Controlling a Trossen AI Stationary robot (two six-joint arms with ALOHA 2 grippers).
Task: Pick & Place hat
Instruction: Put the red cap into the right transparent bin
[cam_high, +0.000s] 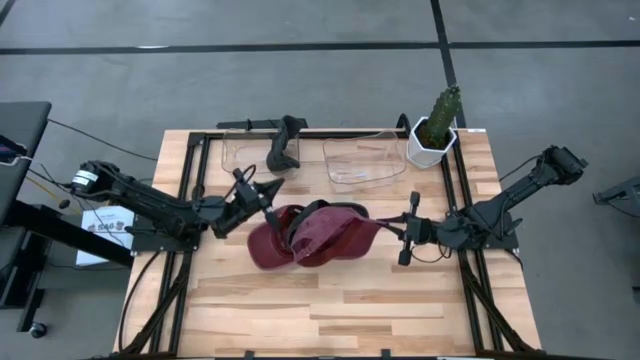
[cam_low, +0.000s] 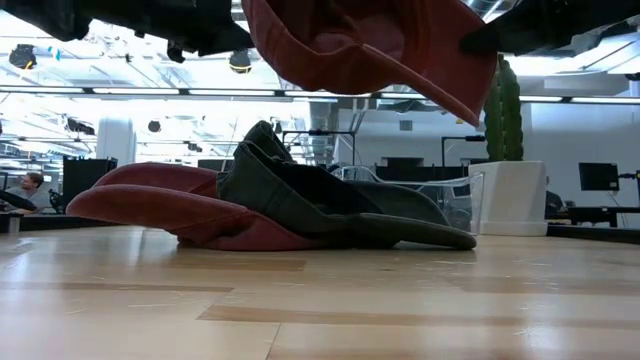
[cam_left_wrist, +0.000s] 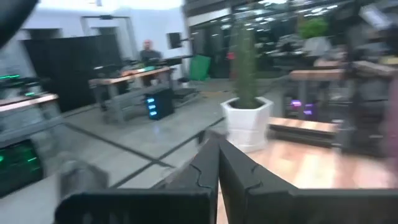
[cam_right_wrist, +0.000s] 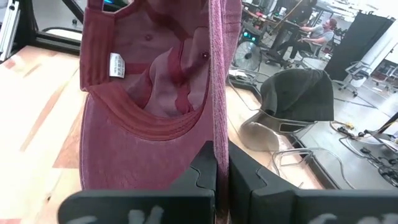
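Two arms reach over the wooden table (cam_high: 340, 300) from opposite sides. The right gripper (cam_high: 398, 230) sits near the table's centre, its fingers pressed together on the edge of a dark red cap (cam_high: 335, 232). In the right wrist view the cap's fabric (cam_right_wrist: 155, 93) runs down between the two dark fingers (cam_right_wrist: 202, 171), with the cap's inside and a white label (cam_right_wrist: 115, 65) facing the camera. The low view shows this cap (cam_low: 370, 50) lifted clear of the table surface, hanging above the other caps.

Beneath and beside it, a second red cap (cam_high: 268, 248) lies on the wood, with a dark grey cap (cam_low: 320, 195) resting against it. In the low view both are flat on the table, the grey one overlapping the red one (cam_low: 160, 205).

The left gripper (cam_high: 268, 190) is raised just beside the pile, on the left arm's side. Its fingers (cam_left_wrist: 214, 171) are pressed together and pinch nothing; the left wrist view looks past them toward the potted cactus (cam_left_wrist: 245, 102).

Two clear plastic bins (cam_high: 365, 162) stand along the far edge of the table. One more dark cap (cam_high: 285, 145) sits at the left bin (cam_high: 240, 152). The cactus in its white pot (cam_high: 435, 135) stands at the far right corner, just beside the right bin. A person (cam_right_wrist: 314, 34) is seated in the room beyond the table.
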